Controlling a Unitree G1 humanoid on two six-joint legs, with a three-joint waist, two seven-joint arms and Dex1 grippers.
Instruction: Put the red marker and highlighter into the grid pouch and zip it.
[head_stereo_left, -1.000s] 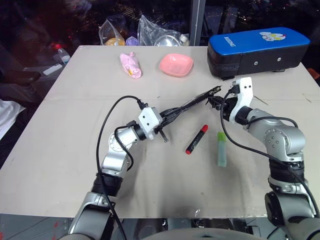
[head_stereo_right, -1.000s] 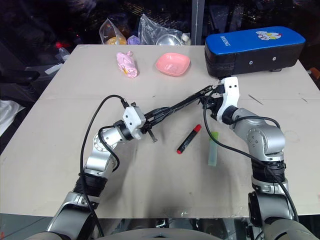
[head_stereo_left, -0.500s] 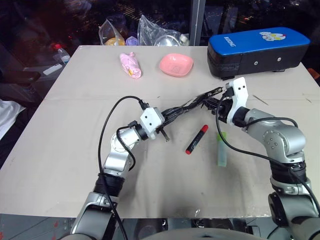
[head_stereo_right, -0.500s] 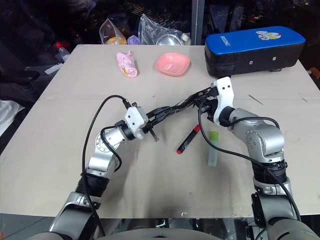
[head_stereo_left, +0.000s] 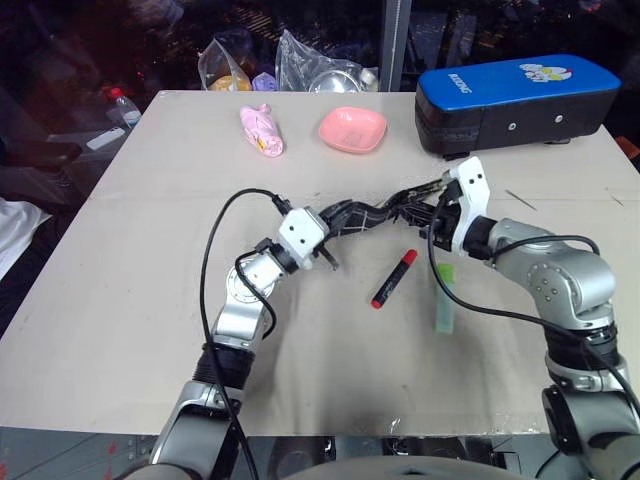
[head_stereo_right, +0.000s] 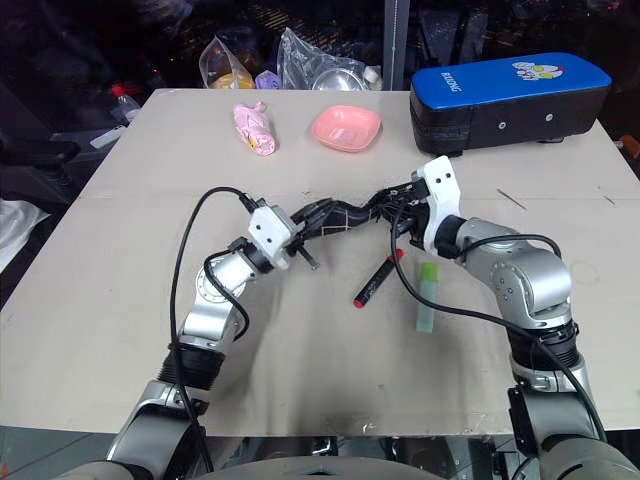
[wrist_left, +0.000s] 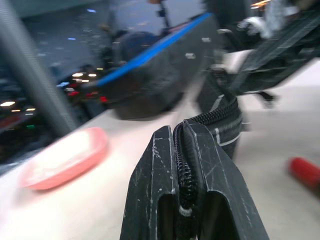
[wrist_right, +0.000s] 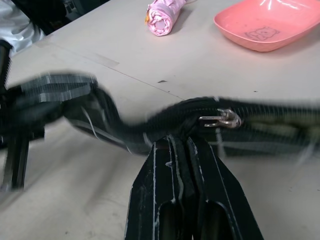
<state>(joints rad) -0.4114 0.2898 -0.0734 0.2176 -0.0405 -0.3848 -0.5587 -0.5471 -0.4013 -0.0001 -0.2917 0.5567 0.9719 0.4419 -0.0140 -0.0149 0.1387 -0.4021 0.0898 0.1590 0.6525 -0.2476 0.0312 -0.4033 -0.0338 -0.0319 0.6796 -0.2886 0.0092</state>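
**Both grippers clamp the grid pouch above the table**

Midway over the table (head_stereo_left: 120, 300), the grid pouch (head_stereo_left: 365, 213) hangs slack and wavy between the two arms, edge-on to the head camera. The left gripper (wrist_left: 186, 140) is clenched on one end of it: in the left wrist view the two black fingers (wrist_left: 155, 175) pinch the zipper edge of the fabric between them. The right gripper (wrist_right: 177, 145) is clenched partway along the pouch, its fingers pressed together over the black cloth, with the small metal zipper pull (wrist_right: 222, 119) lying just beside the fingertips.

The red marker (head_stereo_left: 393, 278) lies flat on the table below the pouch, slanted, one red end toward the right arm and the other toward the robot. The highlighter (head_stereo_left: 444, 297) lies near it on the right side, partly under the right arm's cable, its pale body pointing toward the robot. Neither pen touches the pouch.

At the far side of the table stand a pink dish (head_stereo_left: 352, 129), a rolled pink bundle (head_stereo_left: 261, 130) and a big blue-and-black hard case (head_stereo_left: 515, 100). Clear bags (head_stereo_left: 300, 65) sit beyond the far edge.
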